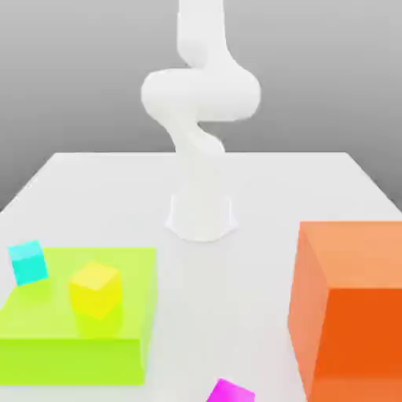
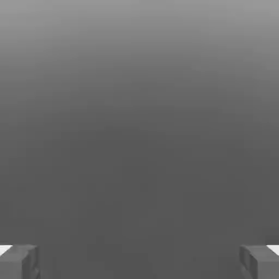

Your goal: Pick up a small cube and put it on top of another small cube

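The small yellow cube rests on top of a big flat lime-green block at the exterior view's left front. The small cube to pick up is out of the hand view. In the hand view my gripper is open: its two grey fingertips stand far apart with nothing between them, against a plain grey background. In the exterior view the white arm rises from its base at the table's middle and bends high above it.
A small cyan cube sits at the lime-green block's far left corner. A small magenta cube lies at the front edge. A big orange block stands at the exterior view's right front on the white table.
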You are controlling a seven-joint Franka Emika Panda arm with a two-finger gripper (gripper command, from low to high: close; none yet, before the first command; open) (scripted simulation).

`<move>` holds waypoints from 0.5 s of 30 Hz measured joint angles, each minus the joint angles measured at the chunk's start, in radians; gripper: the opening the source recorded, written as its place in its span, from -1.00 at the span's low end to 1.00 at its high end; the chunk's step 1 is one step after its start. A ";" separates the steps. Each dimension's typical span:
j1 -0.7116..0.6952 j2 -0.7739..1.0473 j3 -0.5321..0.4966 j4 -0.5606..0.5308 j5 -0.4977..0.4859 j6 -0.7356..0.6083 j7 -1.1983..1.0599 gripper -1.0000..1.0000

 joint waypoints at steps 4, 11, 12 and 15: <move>0.053 0.149 0.063 0.013 -0.087 0.056 -0.140 0.00; 0.161 0.410 0.151 0.025 -0.212 0.157 -0.416 0.00; 0.178 0.447 0.162 0.027 -0.224 0.171 -0.460 0.00; 0.226 0.555 0.194 0.031 -0.254 0.216 -0.595 0.00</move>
